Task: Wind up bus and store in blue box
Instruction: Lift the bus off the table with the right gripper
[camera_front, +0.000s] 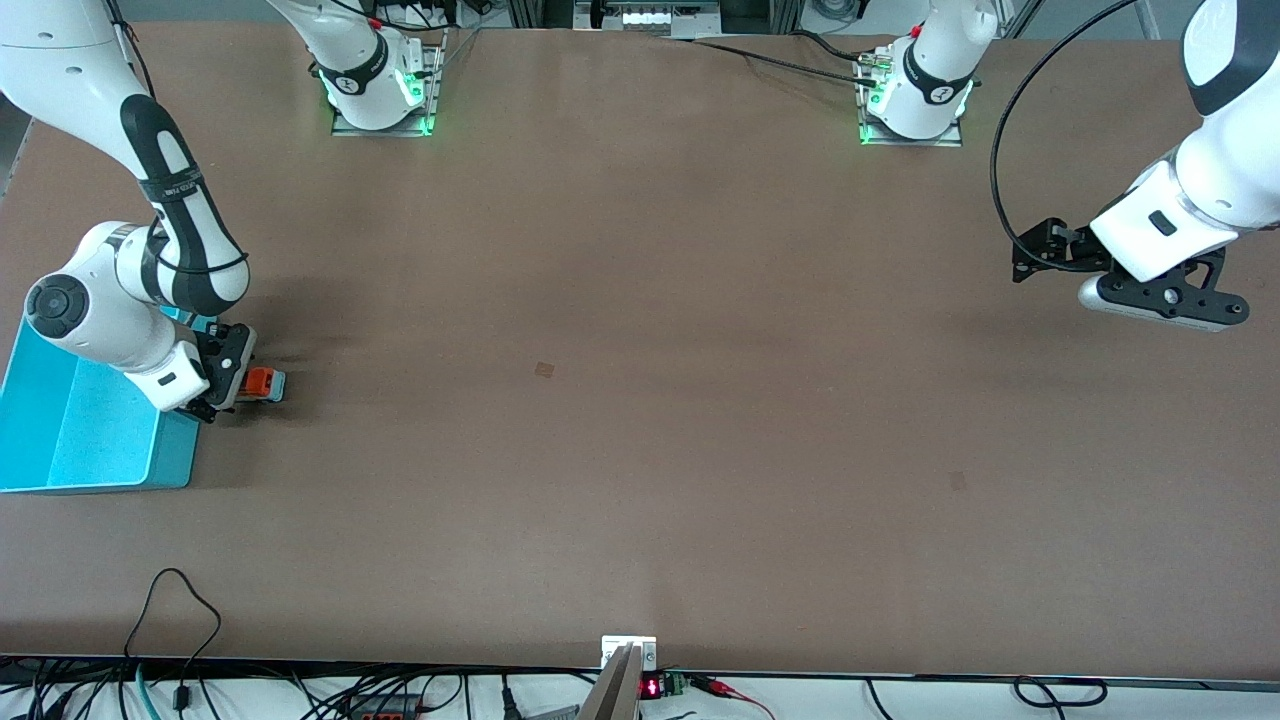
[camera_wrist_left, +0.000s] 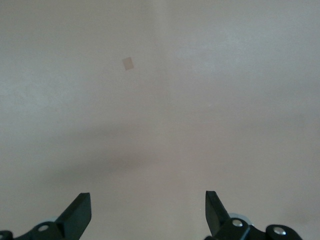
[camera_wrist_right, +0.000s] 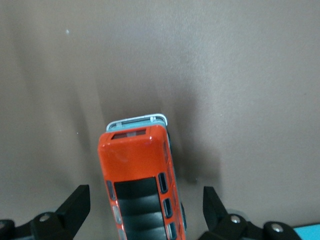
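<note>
While upright, bus (camera_wrist_right: 141, 184) nose away from blue box (camera_front: 70, 430)

Small orange-red toy bus (camera_front: 264, 381) is sitting upright on its wheels on the table, at the right arm's end, just beside the blue box's wall. Its dark windows, black roof panels and pale grey bumper are showing in the right wrist view (camera_wrist_right: 141, 187). Light turquoise-blue box (camera_front: 60, 430) is standing open-topped at the table's edge at that same end, its inside matching blue.
</note>
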